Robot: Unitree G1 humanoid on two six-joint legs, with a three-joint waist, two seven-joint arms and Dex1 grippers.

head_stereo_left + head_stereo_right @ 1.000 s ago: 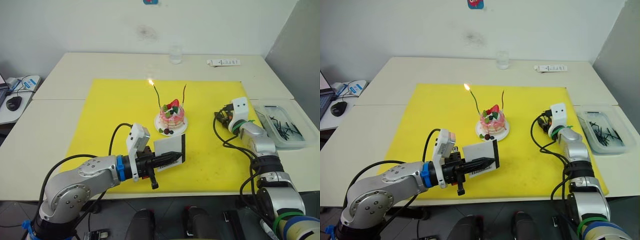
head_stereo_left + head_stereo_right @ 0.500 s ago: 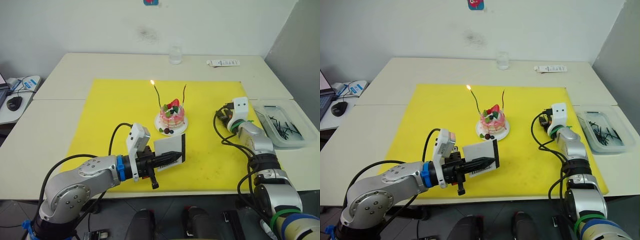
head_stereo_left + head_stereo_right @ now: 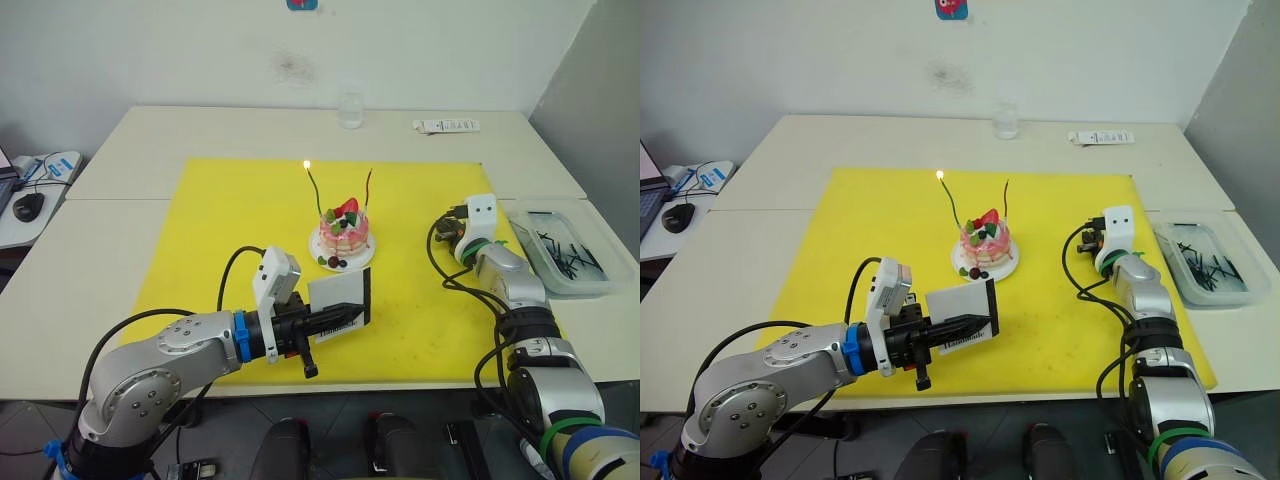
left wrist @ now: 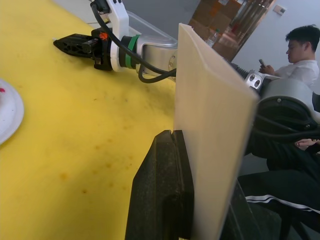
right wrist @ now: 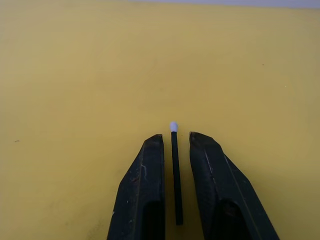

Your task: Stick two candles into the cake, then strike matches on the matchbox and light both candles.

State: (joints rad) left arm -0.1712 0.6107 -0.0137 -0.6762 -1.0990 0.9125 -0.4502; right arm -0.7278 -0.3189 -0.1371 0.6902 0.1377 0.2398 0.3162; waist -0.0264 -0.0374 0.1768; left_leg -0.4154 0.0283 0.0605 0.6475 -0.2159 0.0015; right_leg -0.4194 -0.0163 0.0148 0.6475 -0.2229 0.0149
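Observation:
The pink-and-white cake (image 3: pixel 345 232) stands on its small white plate (image 3: pixel 325 262) in the middle of the yellow mat (image 3: pixel 230 220). Two thin candles stand in it: the left candle (image 3: pixel 314 190) carries a small flame, the right candle (image 3: pixel 369 186) has none. My left gripper (image 3: pixel 350 314) is in front of the cake, shut on the white matchbox (image 3: pixel 338 295), which it holds upright on edge (image 4: pixel 210 130). My right gripper (image 3: pixel 445 228) is low over the mat to the right of the cake. It is open, and a dark match (image 5: pixel 175 170) with a white tip lies between its fingers.
A clear tray (image 3: pixel 565 250) holding several dark matches sits at the table's right edge. A glass (image 3: pixel 350 110) and a white remote (image 3: pixel 447 125) stand at the back. A mouse (image 3: pixel 28 205) lies on the side desk at left. A seated person (image 4: pixel 300 55) is beyond my right arm.
The flame on the left candle has shrunk. My right gripper has shifted slightly away from me over the mat. The left gripper and matchbox have not moved.

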